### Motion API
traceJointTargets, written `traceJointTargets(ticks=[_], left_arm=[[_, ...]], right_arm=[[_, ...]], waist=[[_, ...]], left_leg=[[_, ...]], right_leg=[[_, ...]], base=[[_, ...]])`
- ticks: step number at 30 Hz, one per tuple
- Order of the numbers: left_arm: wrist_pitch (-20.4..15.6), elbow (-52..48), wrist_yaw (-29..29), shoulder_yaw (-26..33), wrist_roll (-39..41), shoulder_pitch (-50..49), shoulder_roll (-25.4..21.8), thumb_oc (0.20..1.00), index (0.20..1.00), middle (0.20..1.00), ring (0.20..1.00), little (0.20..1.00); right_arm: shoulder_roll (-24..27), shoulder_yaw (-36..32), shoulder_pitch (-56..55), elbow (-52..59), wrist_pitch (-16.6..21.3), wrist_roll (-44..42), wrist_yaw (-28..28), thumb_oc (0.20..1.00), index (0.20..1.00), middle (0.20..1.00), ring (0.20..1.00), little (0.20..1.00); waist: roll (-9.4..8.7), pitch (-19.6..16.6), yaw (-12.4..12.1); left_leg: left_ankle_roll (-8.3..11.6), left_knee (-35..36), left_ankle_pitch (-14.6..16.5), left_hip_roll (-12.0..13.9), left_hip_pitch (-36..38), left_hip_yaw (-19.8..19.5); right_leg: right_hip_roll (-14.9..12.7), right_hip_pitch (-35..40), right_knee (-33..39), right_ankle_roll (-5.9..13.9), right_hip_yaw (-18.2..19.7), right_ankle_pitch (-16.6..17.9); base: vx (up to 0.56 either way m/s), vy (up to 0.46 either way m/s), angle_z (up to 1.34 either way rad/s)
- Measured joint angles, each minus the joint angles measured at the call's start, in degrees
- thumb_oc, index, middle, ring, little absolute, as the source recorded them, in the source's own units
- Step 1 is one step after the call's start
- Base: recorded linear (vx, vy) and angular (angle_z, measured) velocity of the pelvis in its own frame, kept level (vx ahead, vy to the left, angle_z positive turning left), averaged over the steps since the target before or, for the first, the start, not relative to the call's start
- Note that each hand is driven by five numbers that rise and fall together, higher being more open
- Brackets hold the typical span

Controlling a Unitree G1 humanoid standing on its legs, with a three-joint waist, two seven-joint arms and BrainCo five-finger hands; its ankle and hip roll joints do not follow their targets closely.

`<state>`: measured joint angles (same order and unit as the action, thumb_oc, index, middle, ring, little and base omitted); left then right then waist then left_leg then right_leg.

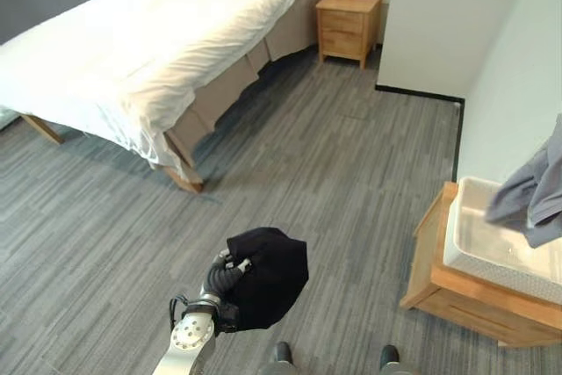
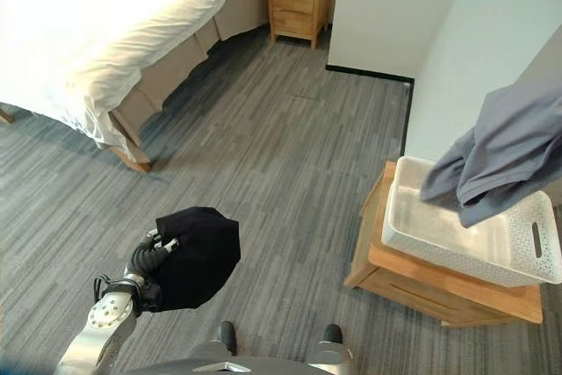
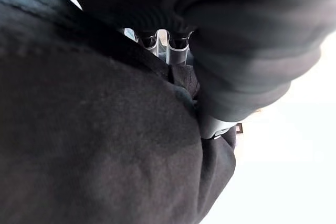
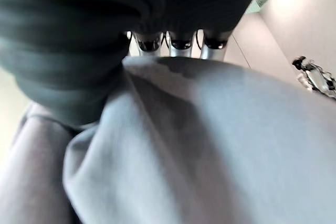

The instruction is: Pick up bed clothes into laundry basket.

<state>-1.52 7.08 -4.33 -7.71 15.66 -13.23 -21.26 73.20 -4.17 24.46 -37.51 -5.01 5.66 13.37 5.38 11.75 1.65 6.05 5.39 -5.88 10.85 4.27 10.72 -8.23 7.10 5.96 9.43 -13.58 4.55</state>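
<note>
Two garments: your left hand [image 2: 151, 256] clutches the black cloth [image 2: 198, 256]; your right hand [image 4: 181, 43] grips the grey cloth [image 2: 505, 151] above the basket [image 2: 536, 261].

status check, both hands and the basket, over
Left hand shut on black cloth garment, well above the floor. Right hand shut on grey cloth garment, hanging above white plastic laundry basket. Nothing blocking.

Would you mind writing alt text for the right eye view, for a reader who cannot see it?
A grey garment hangs over a white laundry basket on a low wooden stand at the right. At lower left, the robot's left hand grips a black garment above grey carpet. A white bed and a wooden nightstand stand behind.
</note>
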Motion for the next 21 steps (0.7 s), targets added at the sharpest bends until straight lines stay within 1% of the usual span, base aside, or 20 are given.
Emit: traceJointTargets(ticks=[1,2,5,7,8,9,10,11,12,13,14,15,16,17,19,20,21], left_arm=[[0.14,0.00,0.13,-0.12,0.00,0.00,0.00,0.200,0.200,0.200,0.200,0.200],[0.19,-0.01,0.17,-0.42,0.00,0.00,0.00,0.200,0.200,0.200,0.200,0.200],[0.19,-0.02,0.38,-1.06,0.00,0.04,0.04,0.200,0.200,0.200,0.200,0.200],[0.20,-0.02,0.62,-1.21,0.00,-0.05,0.06,0.200,0.200,0.200,0.200,0.200],[0.21,-0.01,0.78,-1.31,0.00,-0.06,0.05,0.200,0.200,0.200,0.200,0.200],[0.22,-0.01,0.82,-1.39,0.00,-0.08,0.05,0.200,0.200,0.200,0.200,0.200],[0.22,-0.01,0.89,-1.54,0.00,-0.01,0.05,0.200,0.200,0.200,0.200,0.200],[0.22,-0.01,1.11,-1.66,0.00,0.16,0.05,0.200,0.200,0.200,0.200,0.200],[0.22,-0.01,1.17,-1.67,0.00,0.15,0.05,0.200,0.200,0.200,0.200,0.200],[0.22,-0.02,1.20,-1.71,0.00,0.09,0.02,0.200,0.200,0.200,0.200,0.200],[0.23,0.02,1.23,-1.97,0.05,0.14,-0.07,0.200,0.200,0.200,0.200,0.200],[0.25,0.02,1.30,-2.20,0.15,0.13,-0.11,0.200,0.200,0.200,0.200,0.200],[0.28,0.02,1.42,-2.72,1.00,0.31,-0.23,0.200,0.200,0.200,0.200,0.200],[0.29,0.04,1.52,-3.11,1.62,0.69,-0.24,0.200,0.200,0.200,0.200,0.200],[0.33,0.04,1.92,-3.44,1.85,1.58,-0.25,0.200,0.200,0.200,0.200,0.200],[0.41,0.27,2.07,-4.13,2.11,3.23,-0.30,0.200,0.200,0.200,0.200,0.200],[0.44,0.27,2.06,-4.72,2.11,3.71,-0.33,0.200,0.200,0.200,0.200,0.200]], right_arm=[[0.00,0.00,-0.01,-0.03,-0.13,0.00,-0.01,0.200,0.200,0.200,0.200,0.200],[0.00,0.00,-0.01,-0.04,-0.38,0.01,0.01,0.200,0.200,0.200,0.200,0.200],[-0.06,0.07,-0.05,-0.01,-0.63,0.07,0.02,0.200,0.200,0.200,0.200,0.200],[-0.32,0.10,-0.30,-0.06,-0.70,0.09,0.03,0.200,0.200,0.200,0.200,0.200],[-1.19,-0.02,-0.97,-0.13,-0.65,0.14,0.16,0.200,0.200,0.200,0.200,0.200],[-2.02,-0.02,-1.24,-0.35,-0.62,0.17,0.28,0.288,0.288,0.288,0.288,0.288],[-3.11,0.00,-1.56,-1.03,-0.52,0.18,0.28,0.498,0.498,0.498,0.498,0.498],[-4.38,0.11,-2.12,-2.72,-0.55,0.16,0.14,1.000,1.000,1.000,1.000,1.000],[-4.88,0.13,-2.12,-3.82,-0.59,0.16,-0.05,1.000,1.000,1.000,1.000,1.000],[-5.58,0.17,-2.13,-4.75,-0.59,0.14,0.05,1.000,1.000,1.000,1.000,1.000],[-7.08,0.14,-2.21,-6.67,-0.67,-0.01,-0.02,1.000,1.000,1.000,1.000,1.000],[-7.89,0.15,-2.22,-7.09,-0.69,-0.07,-0.05,1.000,1.000,1.000,1.000,1.000],[-9.05,0.12,-2.34,-7.23,-0.66,-0.08,-0.04,1.000,1.000,1.000,1.000,1.000],[-9.20,0.15,-2.52,-7.24,-0.65,-0.10,-0.09,1.000,1.000,1.000,1.000,1.000],[-9.18,0.03,-2.51,-7.19,-0.65,-0.11,-0.04,1.000,1.000,1.000,1.000,1.000],[-9.22,-0.18,-2.49,-6.81,-0.64,-0.89,0.13,1.000,1.000,1.000,1.000,1.000],[-9.23,-0.18,-2.50,-5.33,-0.68,-1.30,0.25,1.000,1.000,1.000,1.000,1.000]], waist=[[0.08,0.17,0.06],[0.83,0.11,0.12],[1.83,0.45,0.19],[2.09,0.57,0.17],[2.09,0.77,0.06],[2.02,0.84,0.05],[1.97,1.01,0.00],[1.97,1.51,-0.09],[2.02,1.88,-0.10],[2.47,2.01,-0.14],[2.32,2.65,-0.09],[2.59,2.89,-0.06],[3.22,3.26,0.03],[2.95,4.03,-0.06],[3.46,4.78,0.11],[2.60,6.15,-0.32],[2.32,6.36,-0.10]], left_leg=[[0.00,0.00,-0.01,0.01,0.02,-0.01],[0.00,0.00,-0.01,0.05,0.07,0.00],[0.27,-0.01,-0.23,0.15,0.19,0.00],[0.62,-0.01,-0.58,0.26,0.39,-0.03],[0.66,-0.01,-0.60,0.37,0.43,-0.06],[0.79,-0.01,-0.68,0.44,0.45,-0.09],[0.91,-0.02,-0.76,0.50,0.43,-0.13],[1.17,-0.01,-0.92,0.58,0.27,-0.25],[1.23,-0.01,-0.96,0.57,0.24,-0.26],[1.21,-0.02,-1.04,0.51,-0.04,-0.36],[1.24,-0.01,-1.00,0.63,-0.01,-0.34],[1.23,-0.06,-1.01,0.62,0.01,-0.33],[1.37,-0.89,-1.07,0.69,-0.30,-0.29],[1.55,-1.82,-0.93,0.73,-0.65,-0.23],[1.61,-3.73,-0.94,0.82,-1.82,-0.23],[1.96,-6.64,-1.56,0.51,-3.01,-0.36],[2.12,-7.66,-1.71,0.05,-3.43,-0.75]], right_leg=[[0.01,0.00,-0.04,-0.02,0.00,0.01],[0.03,0.06,-0.09,-0.08,-0.01,-0.04],[0.16,0.12,-0.09,-0.20,-0.06,-0.03],[0.27,0.16,-0.09,-0.53,-0.14,0.16],[0.39,0.19,0.00,-0.39,-0.19,-0.03],[0.47,0.21,0.01,-0.28,-0.21,-0.12],[0.52,0.21,0.02,-0.28,-0.25,-0.12],[0.39,0.18,0.03,-0.31,-0.47,-0.09],[0.26,0.19,0.01,-0.37,-0.56,-0.04],[0.49,0.21,-0.10,-0.40,-0.59,-0.02],[0.48,0.13,0.01,-0.47,-0.71,0.01],[0.68,0.10,-0.17,-0.56,-0.75,-0.03],[0.75,0.03,-0.16,-0.80,-0.73,-0.18],[0.76,0.07,-0.11,-0.85,-0.60,-0.16],[0.77,0.00,-0.17,-0.93,-1.00,-0.21],[0.04,-0.18,0.09,-1.25,-0.52,-0.12],[-0.26,-0.35,0.08,-1.55,-0.20,-0.11]], base=[[0.03,-0.031,-0.02],[0.04,-0.042,0.00],[0.01,-0.010,0.00],[0.00,0.000,0.00],[0.00,0.000,0.00],[-0.03,-0.011,0.01],[-0.05,-0.010,0.04],[-0.04,-0.010,0.04],[-0.02,-0.021,0.05],[-0.01,-0.039,0.04],[-0.02,-0.068,0.03],[-0.03,-0.086,0.01],[-0.03,-0.091,-0.03],[-0.02,-0.084,0.02],[0.00,-0.057,0.03],[0.04,-0.029,-0.04],[0.03,-0.025,-0.15]])
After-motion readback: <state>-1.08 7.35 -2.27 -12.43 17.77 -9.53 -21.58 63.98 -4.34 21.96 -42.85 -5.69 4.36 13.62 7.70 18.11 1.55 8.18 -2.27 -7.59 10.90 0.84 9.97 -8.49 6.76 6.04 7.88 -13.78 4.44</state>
